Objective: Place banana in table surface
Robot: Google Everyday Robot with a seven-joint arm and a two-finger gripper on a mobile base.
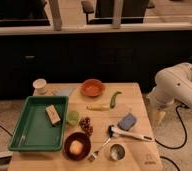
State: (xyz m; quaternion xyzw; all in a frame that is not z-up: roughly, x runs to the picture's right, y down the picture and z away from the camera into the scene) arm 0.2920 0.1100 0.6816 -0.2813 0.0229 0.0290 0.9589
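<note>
- We see the banana (pixel 98 107) lying on the table (pixel 135 97), just beside the green veggie (pixel 115 98) and near the orange bowl (pixel 92 88).
- The gripper (pixel 159 116) hangs just past the table's edge, well apart from the banana.
- We cannot tell if it is wide or narrow.

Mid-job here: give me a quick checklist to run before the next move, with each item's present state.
1. Slim pale yellow banana lies on the light tan wooden table surface: ok.
2. Banana is outside the green plastic tray: ok.
3. Gripper is apart from the banana, hanging beyond the table's right edge: ok.
4. Banana is not touching the curved dark green vegetable: cannot tell, their ends lie close.
5. Round orange bowl is clear of the banana: ok, it sits behind it.
</note>
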